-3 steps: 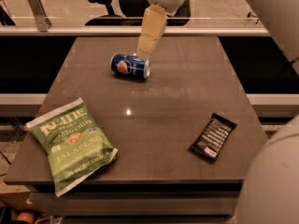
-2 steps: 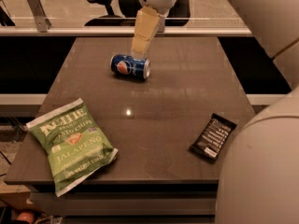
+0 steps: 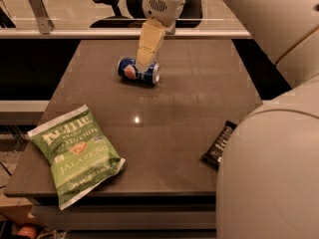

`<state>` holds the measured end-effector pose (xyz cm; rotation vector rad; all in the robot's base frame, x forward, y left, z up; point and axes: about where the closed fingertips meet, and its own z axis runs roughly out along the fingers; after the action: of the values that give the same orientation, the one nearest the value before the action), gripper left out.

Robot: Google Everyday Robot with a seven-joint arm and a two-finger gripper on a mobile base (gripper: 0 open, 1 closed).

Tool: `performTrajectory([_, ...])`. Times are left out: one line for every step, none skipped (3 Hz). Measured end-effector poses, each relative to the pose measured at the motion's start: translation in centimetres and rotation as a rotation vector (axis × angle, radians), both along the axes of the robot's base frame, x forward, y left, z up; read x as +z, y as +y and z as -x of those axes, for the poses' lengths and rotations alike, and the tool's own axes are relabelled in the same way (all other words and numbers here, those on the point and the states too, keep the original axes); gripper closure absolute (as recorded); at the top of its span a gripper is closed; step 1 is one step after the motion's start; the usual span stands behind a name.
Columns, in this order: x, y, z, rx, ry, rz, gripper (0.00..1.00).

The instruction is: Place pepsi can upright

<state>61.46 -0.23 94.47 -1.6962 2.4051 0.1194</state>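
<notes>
Your table (image 3: 209,88): dark grey-brown glossy top, square-cut edges, with a paler slab-like ledge (image 3: 124,215) under the front edge. One small glare spot (image 3: 136,119) of reflected light sits near mid-top. Behind the far edge you have a pale horizontal rail (image 3: 65,33), and a slanted metal bracket (image 3: 39,3) above its left part. Black office chair (image 3: 110,1) beyond the rail. Speckled floor (image 3: 9,156) at lower left, dim. The gripper (image 3: 145,66) hangs low over the table's far half.

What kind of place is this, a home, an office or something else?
Probably an office or lab: an office chair stands behind a glass partition beyond the plain dark table. The gripper is at the far side, right over the lying pepsi can.
</notes>
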Motion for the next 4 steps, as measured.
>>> performTrajectory([-2.1,2.1,0.4,0.058,0.025,-0.019,0.00])
performTrajectory([-2.2,2.1,0.4,0.059,0.023,-0.018,0.00])
performTrajectory([-2.3,2.7,-1.3,0.049,0.004,-0.015,0.00])
performTrajectory([-2.9,3.7,-3.3,0.060,-0.004,-0.003,0.00])
